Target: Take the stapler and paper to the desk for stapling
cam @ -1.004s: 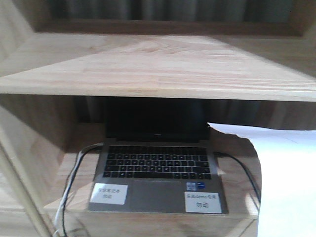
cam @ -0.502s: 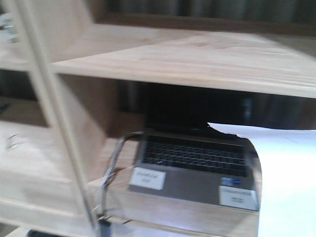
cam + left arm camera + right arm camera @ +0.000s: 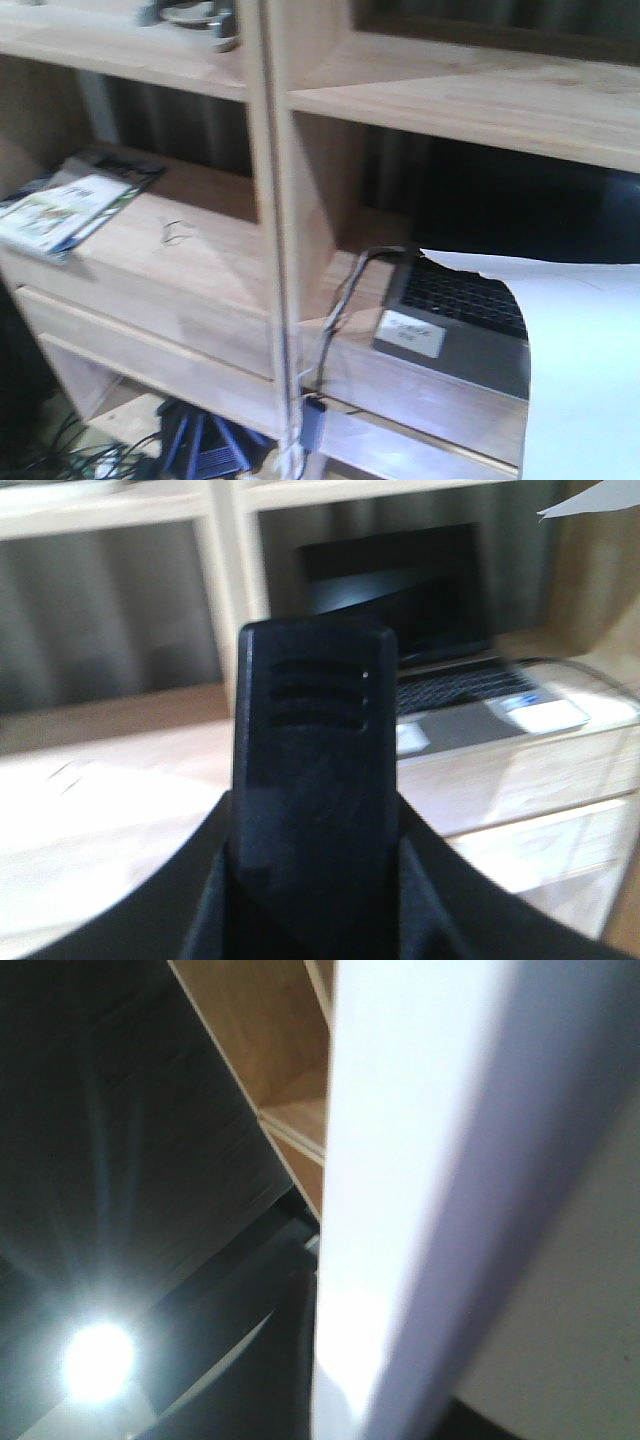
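In the left wrist view the black stapler stands upright in the middle, a ridged end on top. My left gripper is shut on its lower part, dark jaws flaring out on both sides. The white paper hangs curved at the lower right of the front view and fills most of the right wrist view. It is held up off any surface by my right gripper, whose fingers are hidden by the sheet. One corner of the paper shows at the top right of the left wrist view. The desk is out of view.
A pale wood shelf unit fills the front view, with an upright post in the middle. An open laptop sits in the right bay and cables hang over its edge. Magazines lie in the left bay. Blue items sit below.
The front view has swung left: the laptop slid from centre to the right, and the post and the left bay with magazines came into view. The paper keeps its place in the frame.
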`<state>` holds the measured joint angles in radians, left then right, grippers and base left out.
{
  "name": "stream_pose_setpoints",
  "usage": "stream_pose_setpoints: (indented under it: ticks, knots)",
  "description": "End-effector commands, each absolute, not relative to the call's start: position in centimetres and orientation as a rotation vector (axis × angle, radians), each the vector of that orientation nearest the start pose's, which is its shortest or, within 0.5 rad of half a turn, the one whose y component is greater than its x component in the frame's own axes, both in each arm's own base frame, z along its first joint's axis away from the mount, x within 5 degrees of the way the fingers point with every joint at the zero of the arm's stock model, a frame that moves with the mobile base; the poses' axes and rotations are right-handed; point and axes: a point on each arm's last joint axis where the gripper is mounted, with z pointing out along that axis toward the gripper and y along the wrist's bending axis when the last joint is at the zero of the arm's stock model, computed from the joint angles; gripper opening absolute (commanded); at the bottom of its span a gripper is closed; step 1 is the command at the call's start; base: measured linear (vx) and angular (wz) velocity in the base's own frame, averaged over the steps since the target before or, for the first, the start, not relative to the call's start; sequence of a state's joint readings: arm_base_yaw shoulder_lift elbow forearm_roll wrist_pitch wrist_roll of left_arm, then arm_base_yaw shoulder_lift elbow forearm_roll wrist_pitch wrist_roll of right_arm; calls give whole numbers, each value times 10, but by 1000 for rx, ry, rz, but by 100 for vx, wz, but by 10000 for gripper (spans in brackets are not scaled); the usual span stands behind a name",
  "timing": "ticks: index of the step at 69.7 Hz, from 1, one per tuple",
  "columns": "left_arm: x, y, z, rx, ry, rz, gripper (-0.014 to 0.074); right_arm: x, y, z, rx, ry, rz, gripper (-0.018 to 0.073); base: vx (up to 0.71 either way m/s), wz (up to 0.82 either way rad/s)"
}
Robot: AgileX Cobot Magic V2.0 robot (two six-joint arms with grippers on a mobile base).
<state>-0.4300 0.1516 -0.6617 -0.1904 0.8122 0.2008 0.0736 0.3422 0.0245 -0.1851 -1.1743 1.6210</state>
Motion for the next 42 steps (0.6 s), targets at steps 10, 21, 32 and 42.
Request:
stream_pose_setpoints:
  ticks: [10,21,32,42]
  knots:
    - [5,-16,363,483,1588,-411,-6,41,19,287,270,587,1622,-5,-10,40]
    - [5,-16,363,483,1588,-411,-6,41,19,287,270,587,1622,-5,-11,41]
    - [5,-16,363,483,1588,-411,-6,41,19,287,270,587,1622,-5,-12,45]
    - [5,-16,363,483,1588,-411,-6,41,19,287,270,587,1622,-5,-13,49]
